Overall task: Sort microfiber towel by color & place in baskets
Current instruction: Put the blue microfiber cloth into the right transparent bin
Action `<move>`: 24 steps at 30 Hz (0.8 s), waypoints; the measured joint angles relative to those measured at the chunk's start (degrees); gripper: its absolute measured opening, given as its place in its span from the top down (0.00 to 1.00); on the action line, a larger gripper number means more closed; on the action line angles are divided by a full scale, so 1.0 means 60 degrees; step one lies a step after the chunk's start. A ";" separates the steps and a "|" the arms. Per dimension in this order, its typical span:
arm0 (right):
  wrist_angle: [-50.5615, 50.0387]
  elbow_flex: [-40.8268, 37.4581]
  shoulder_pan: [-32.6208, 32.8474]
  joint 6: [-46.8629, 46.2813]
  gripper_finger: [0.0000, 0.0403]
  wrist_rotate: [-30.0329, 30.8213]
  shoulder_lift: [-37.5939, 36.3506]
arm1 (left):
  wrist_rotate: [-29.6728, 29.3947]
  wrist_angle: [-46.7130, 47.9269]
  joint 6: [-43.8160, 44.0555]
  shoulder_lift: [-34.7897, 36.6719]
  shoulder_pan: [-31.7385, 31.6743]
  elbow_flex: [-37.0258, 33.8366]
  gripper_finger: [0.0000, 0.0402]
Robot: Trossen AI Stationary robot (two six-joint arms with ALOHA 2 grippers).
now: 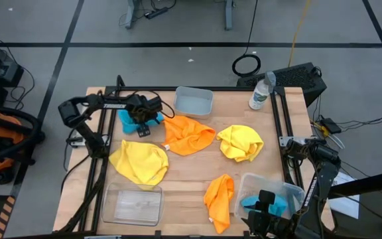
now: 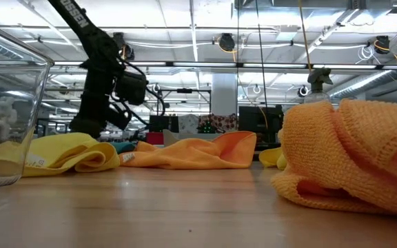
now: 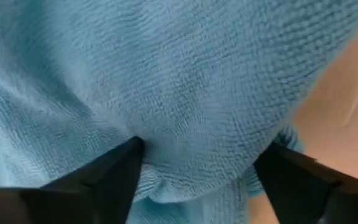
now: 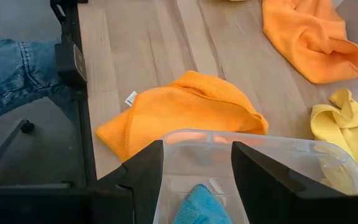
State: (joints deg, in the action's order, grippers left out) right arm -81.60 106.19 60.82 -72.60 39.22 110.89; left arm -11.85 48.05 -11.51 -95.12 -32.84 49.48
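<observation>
Blue towel (image 1: 132, 119) is lying at the table's far left — the left gripper (image 1: 142, 124) is pressing into it, jaws spread, not yet pinching. Next (my guess): closing, then carrying it to the near-right basket (image 1: 290, 190), where the right gripper (image 1: 265, 211) is hovering half-open, holding nothing.

On the bench (image 1: 191, 174), one basket (image 1: 194, 101) sits at the far edge, a bottle (image 1: 261, 91) to its right. Two baskets (image 1: 132, 206) (image 1: 270, 192) sit at the near corners; towels (image 1: 188, 135) lie between.
</observation>
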 joint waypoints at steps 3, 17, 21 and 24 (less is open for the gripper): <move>-0.0004 0.0000 -0.0004 0.0004 0.55 0.0000 0.0002 | 0.0058 -0.0048 -0.0247 -0.0264 -0.0047 0.0013 0.43; -0.0011 0.0000 -0.0077 0.0045 0.55 0.2018 0.0000 | 0.0084 0.0950 0.0246 0.1651 0.0732 -0.0064 0.95; 0.0256 0.0000 -0.0427 0.0694 0.55 0.3221 0.0003 | 0.0240 0.1508 0.1113 0.3038 0.1440 -0.0064 0.97; 0.0979 0.0000 -0.0940 0.2005 0.54 0.3727 0.0115 | 0.0249 0.1621 0.1819 0.4138 0.2211 -0.0053 0.97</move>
State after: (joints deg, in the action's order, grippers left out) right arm -75.73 106.19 55.18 -60.57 61.59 111.58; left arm -10.36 57.78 -0.60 -70.29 -19.58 49.17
